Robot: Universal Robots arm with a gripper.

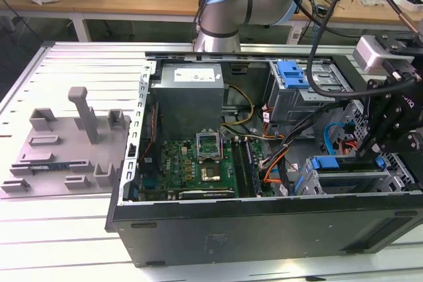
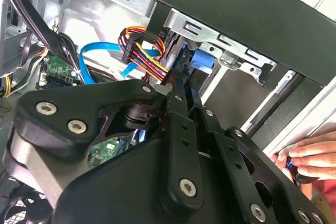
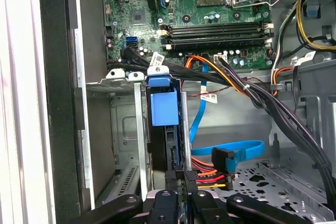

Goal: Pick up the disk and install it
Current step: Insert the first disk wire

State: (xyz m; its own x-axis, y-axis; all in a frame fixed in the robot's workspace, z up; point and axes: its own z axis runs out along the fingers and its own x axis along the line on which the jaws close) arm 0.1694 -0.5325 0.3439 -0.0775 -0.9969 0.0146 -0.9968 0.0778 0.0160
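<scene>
First wrist view: black gripper [image 3: 181, 195] seems clamped on the blue-framed silver disk [image 3: 164, 107], standing edge-on in the grey metal bay [image 3: 137, 129] straight ahead. Likely rigid, fairly heavy, shock-sensitive; best held by its frame edges.

Operator, your record: disk [image 3: 164, 109] mostly hidden in its bay, only the blue carrier end visible; gripper [image 3: 178, 199] cut off at first wrist view's bottom edge; hand [image 2: 310, 156] cropped at second wrist view's right edge.
</scene>
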